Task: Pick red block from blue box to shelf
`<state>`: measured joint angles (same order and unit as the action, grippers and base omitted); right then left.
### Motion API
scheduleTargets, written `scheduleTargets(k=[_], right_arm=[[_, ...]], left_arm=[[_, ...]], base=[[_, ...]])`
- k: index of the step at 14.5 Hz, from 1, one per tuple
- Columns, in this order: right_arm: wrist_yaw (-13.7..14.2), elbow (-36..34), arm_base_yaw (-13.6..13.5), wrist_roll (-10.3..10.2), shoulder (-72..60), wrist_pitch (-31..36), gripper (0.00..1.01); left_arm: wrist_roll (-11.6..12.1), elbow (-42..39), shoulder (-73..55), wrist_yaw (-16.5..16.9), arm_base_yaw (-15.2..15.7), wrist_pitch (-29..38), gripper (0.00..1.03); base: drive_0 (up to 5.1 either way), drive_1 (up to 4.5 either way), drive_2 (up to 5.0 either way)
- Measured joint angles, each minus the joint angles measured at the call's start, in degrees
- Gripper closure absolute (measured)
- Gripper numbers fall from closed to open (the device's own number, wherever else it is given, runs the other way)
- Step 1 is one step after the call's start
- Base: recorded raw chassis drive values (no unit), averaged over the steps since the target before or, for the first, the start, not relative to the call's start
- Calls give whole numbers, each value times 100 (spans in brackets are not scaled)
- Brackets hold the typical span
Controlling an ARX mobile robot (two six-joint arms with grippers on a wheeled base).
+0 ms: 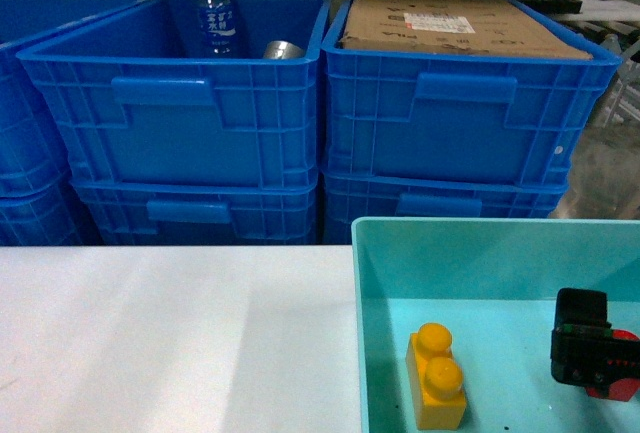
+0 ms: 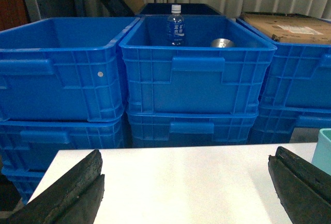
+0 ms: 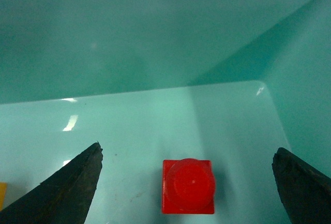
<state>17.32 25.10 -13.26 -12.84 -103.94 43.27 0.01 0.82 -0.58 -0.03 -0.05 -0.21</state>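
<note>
Head view: red block (image 1: 622, 381) in blue box (image 1: 480, 253), at 3 o'clock of a yellow brick (image 1: 437, 377), half hidden by the right gripper (image 1: 592, 353).
Left wrist view: left gripper (image 2: 186, 193) spread wide over the white table (image 2: 181, 177).
Right wrist view: right gripper (image 3: 189, 182), jaws wide, straddles the block at 6 o'clock; likely light, rigid, slick, so pinch the flat sides.

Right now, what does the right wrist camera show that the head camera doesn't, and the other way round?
Only the right wrist view shows the whole red block, lying between the open right gripper's fingers. Only the head view shows the bottle, the cardboard and the white table. Both show the blue box and the yellow brick, which the wrist view only clips.
</note>
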Motion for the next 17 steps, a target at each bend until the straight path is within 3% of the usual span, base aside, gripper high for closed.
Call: scheduleTargets(k=[7, 13, 16, 17], right_arm=[[-17, -44, -26, 0, -402, 273, 3], [-240, -90, -92, -2, -852, 588, 3], [-308, -37, 9, 7, -909, 647, 3], [-350, 9, 68, 33, -994, 678, 8]], left_arm=[[0, 0, 0, -2, 0, 0, 5], [0, 0, 0, 0, 0, -2, 5], [0, 0, 0, -2, 0, 0, 5], [0, 0, 0, 0, 0, -2, 5]], base=[[0, 0, 0], [0, 0, 0], [0, 0, 0], [0, 0, 0]])
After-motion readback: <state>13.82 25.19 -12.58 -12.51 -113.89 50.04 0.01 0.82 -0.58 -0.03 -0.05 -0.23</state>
